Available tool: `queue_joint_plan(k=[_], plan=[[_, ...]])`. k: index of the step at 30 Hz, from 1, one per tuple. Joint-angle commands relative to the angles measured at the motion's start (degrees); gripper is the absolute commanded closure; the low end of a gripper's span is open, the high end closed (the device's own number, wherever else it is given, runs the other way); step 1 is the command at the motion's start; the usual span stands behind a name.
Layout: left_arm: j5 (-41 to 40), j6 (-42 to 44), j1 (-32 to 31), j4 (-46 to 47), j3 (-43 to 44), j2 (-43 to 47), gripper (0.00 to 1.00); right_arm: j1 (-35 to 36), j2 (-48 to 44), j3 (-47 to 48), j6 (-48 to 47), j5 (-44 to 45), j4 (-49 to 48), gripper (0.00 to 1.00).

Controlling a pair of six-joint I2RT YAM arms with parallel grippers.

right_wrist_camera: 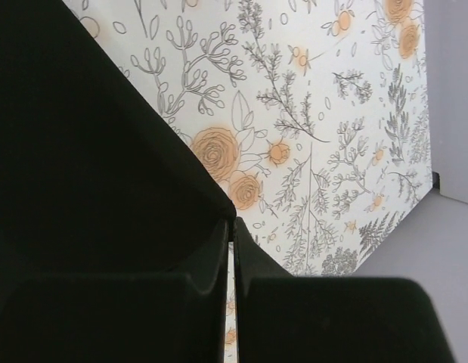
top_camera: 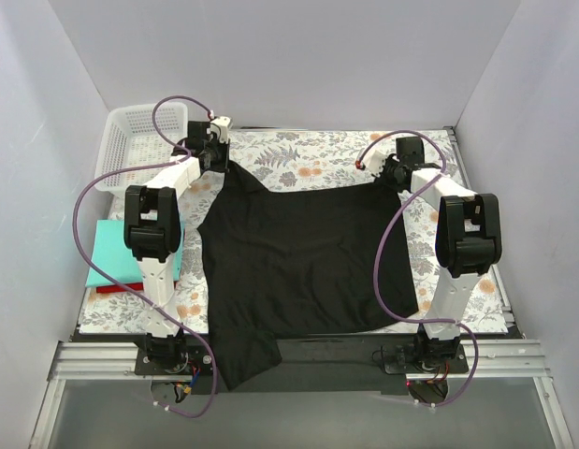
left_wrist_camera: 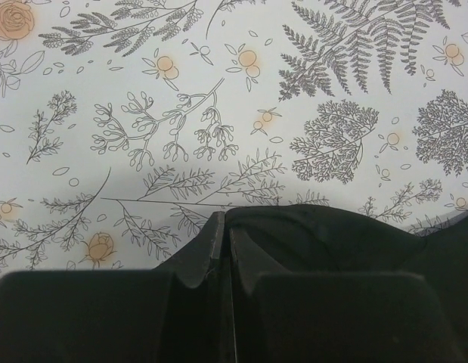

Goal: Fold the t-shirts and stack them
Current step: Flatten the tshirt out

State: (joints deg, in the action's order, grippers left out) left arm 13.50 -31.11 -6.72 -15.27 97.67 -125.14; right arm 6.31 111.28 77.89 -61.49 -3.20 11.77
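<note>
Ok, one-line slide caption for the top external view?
Left fingers and right fingers pinch the black t-shirt at its far corners over the floral tablecloth; teal t-shirt lies at left.

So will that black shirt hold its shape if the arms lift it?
Probably floppy: the black t-shirt dips between its two pinched far corners, and a near corner droops over the table edge. Likely light, since small corner pinches seem to hold it up. It may wrinkle rather than slide flat.

white arms (top_camera: 173, 178), black joints (top_camera: 151, 223), purple cables (top_camera: 76, 217)
</note>
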Motion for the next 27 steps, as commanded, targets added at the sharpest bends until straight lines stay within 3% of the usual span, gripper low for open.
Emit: queue_joint_plan(k=[1,16,27], plan=[[-1.8,1.05,-0.22,-1.26,1.74,2.79,1.0,-0.59,0.86,3.06,-0.73,0.65,-2.19,0.99],[-1.19,3.69,-3.21,-6.0,-12.49,20.37,1.0,-2.53,-4.15,0.42,-3.81,-5.58,3.6,0.99],[-5.76,2.29,-4.88,-11.72,-13.65,22.49,1.0,-2.53,-4.23,2.09,-5.48,-6.47,7.48,0.99]])
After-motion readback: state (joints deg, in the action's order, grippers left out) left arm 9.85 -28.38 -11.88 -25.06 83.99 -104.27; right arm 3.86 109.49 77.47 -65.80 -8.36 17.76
